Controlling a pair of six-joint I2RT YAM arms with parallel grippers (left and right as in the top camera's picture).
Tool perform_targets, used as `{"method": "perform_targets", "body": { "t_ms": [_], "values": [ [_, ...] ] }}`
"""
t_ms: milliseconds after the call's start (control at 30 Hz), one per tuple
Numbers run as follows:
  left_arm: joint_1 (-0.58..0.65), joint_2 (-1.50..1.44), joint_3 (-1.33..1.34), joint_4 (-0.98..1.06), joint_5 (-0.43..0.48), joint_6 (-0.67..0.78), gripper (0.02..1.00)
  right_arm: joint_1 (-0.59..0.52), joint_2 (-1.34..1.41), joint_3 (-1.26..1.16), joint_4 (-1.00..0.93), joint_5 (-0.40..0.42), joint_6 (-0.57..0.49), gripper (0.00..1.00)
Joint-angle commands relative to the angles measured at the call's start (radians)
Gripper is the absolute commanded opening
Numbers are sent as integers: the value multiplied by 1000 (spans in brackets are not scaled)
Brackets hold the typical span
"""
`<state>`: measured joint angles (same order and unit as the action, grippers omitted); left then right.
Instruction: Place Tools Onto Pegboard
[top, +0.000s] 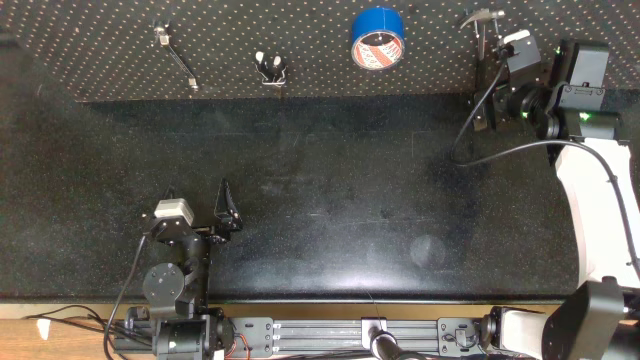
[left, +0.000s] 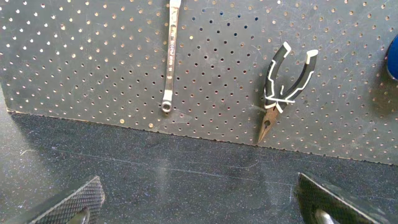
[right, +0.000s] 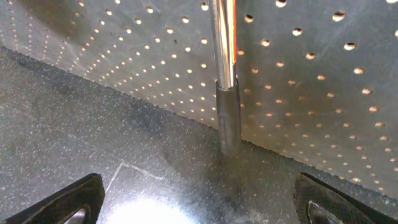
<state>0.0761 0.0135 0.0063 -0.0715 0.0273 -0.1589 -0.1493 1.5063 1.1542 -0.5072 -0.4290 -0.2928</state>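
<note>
A dark speckled worktop (top: 330, 200) fills the middle of the top view, with a black cable (top: 480, 158) trailing onto it at right. Along the upper edge a pegboard (top: 300, 30) (meeting the worktop's far edge) carries, left to right, a wrench (top: 178, 58), pliers (top: 270, 68), blue tape roll (top: 378, 40) and hammer (top: 484, 20).

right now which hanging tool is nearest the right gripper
The hammer, rightmost on the pegboard, before the right gripper; wrench, pliers and tape hang farther left.
</note>
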Motion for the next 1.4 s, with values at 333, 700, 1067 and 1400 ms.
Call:
{"method": "perform_targets", "body": {
  "t_ms": [333,700,1067,1400],
  "values": [
    [5,-10,-1,-8,14,-9,996,83,-595,-621,525,32,109,976],
    [5,-10,-1,-8,14,-9,996,109,-1023,-1038,769,248,482,976],
    [5,-10,-1,-8,14,-9,993,153,-1219,-1151,681,261,478,976],
    [5,-10,-1,-8,14,-9,996,166,-1461,-1151,446,257,426,976]
  ]
}}
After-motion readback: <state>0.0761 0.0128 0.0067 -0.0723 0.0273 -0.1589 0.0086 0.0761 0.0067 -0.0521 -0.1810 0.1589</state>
